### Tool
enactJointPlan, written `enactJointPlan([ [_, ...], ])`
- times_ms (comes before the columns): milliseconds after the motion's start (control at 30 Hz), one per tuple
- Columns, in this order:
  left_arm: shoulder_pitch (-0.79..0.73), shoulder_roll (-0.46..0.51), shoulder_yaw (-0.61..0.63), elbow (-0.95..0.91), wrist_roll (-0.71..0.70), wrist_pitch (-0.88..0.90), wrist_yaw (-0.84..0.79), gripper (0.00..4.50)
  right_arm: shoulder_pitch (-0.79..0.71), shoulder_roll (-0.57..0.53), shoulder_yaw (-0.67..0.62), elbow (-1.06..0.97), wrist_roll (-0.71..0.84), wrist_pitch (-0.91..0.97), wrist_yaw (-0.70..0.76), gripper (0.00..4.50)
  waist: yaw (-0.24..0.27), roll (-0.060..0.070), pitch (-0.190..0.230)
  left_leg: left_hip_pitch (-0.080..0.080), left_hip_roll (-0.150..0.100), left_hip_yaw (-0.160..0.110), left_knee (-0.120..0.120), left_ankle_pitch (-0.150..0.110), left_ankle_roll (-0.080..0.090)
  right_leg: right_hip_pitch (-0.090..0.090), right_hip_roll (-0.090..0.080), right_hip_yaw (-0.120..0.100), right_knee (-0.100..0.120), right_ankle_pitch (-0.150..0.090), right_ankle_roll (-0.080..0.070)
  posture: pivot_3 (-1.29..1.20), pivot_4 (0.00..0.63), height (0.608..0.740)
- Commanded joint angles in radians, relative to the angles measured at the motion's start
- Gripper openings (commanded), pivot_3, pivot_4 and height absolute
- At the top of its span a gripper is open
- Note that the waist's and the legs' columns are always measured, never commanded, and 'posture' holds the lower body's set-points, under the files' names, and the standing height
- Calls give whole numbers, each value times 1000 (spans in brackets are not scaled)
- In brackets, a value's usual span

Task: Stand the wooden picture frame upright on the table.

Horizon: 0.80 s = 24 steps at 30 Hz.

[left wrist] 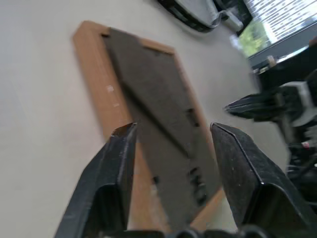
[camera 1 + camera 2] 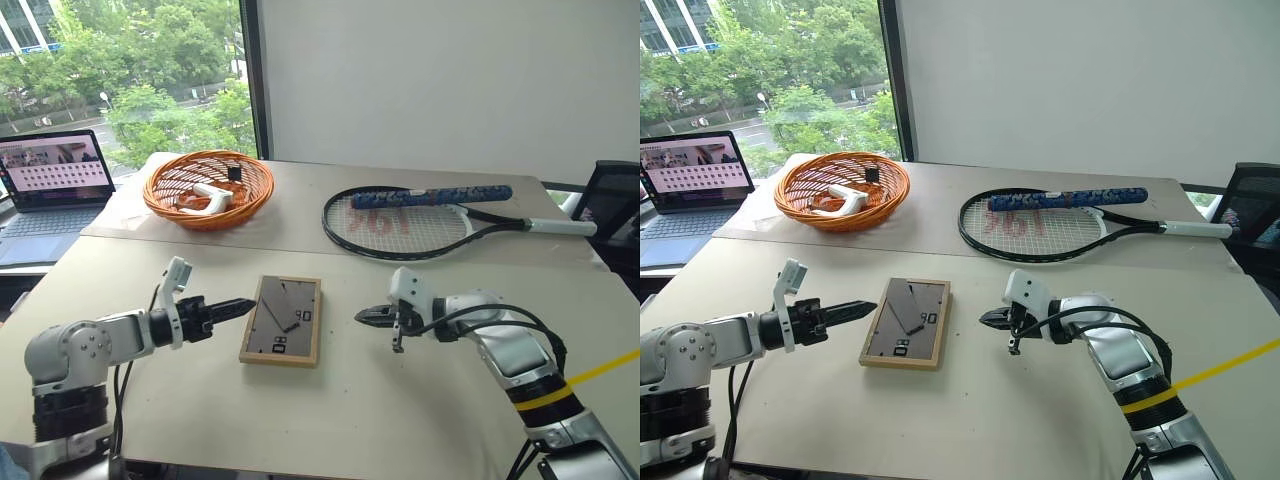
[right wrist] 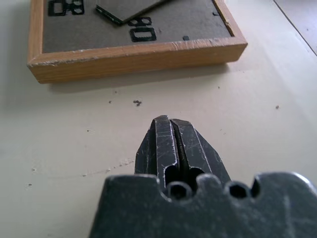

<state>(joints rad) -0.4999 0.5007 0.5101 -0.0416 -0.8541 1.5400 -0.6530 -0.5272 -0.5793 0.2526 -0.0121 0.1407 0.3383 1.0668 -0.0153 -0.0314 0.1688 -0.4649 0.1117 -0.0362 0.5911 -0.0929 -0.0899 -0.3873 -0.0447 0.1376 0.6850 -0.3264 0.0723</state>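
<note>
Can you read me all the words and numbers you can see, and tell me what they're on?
"361" in red, on the strings of the tennis racket.
Black clip marks that look like "08" on the dark back of the wooden picture frame; these may be clips, not numbers.
The laptop screen shows rows of small pictures; any words there are too small to read.
</note>
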Motion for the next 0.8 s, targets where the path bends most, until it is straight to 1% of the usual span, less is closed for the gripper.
enactJointPlan([
  [33, 14, 3, 13, 18, -39, 74, 111, 4454, -20, 14, 9, -10, 11, -29, 24, 0, -8, 0, 0, 1, 0, 0, 0, 0, 0, 0, 0, 0, 0, 0, 0, 0, 150, 705],
  [133, 85, 97, -71, 21, -48, 74, 127, 4454, -16, 21, 32, 5, 4, -51, 45, 0, -18, 0, 0, 2, 0, -1, -2, 0, 0, 1, 0, 0, 1, 1, -1, 0, 150, 705],
  [233, 108, 162, -100, 55, -54, 74, 129, 4454, -9, 28, 52, 35, -15, -92, 52, 0, -28, 2, 0, 6, 0, -1, -3, 0, 0, 3, 0, 0, 0, 0, -2, 0, 150, 705],
  [333, 81, 182, -112, 84, -59, 74, 123, 4454, -10, 35, 63, 57, -29, -116, 48, 0, -25, 1, -1, 6, 0, -1, -3, 0, 0, 3, 0, -1, 1, 0, -1, 0, 150, 705],
  [467, 49, 183, -119, 123, -94, 74, 118, 4454, -14, 49, 69, 68, -37, -126, 39, 0, -23, 1, -1, 5, 0, -1, -2, 0, -1, 2, 0, -1, 1, 0, -1, 0, 150, 705],
  [567, 62, 152, -160, 114, -112, 74, 129, 4454, -17, 79, 75, 68, -33, -130, 32, 0, -22, 1, -1, 5, 0, -1, -2, 0, -1, 3, 0, -1, 1, 0, -1, 0, 150, 705],
  [667, 66, 76, -200, 101, -119, 74, 150, 4454, -32, 130, 90, 84, -40, -141, 16, 0, -13, 2, -1, 5, 0, -1, -2, 0, -1, 3, 0, -1, 1, 0, -1, 0, 150, 705],
  [800, 37, -21, -222, 108, -131, 74, 185, 4454, -52, 176, 114, 120, -66, -158, 3, 0, 12, 2, -2, 5, -1, -1, -1, 0, -1, 2, -1, -1, -1, 0, -1, 0, 150, 705],
])
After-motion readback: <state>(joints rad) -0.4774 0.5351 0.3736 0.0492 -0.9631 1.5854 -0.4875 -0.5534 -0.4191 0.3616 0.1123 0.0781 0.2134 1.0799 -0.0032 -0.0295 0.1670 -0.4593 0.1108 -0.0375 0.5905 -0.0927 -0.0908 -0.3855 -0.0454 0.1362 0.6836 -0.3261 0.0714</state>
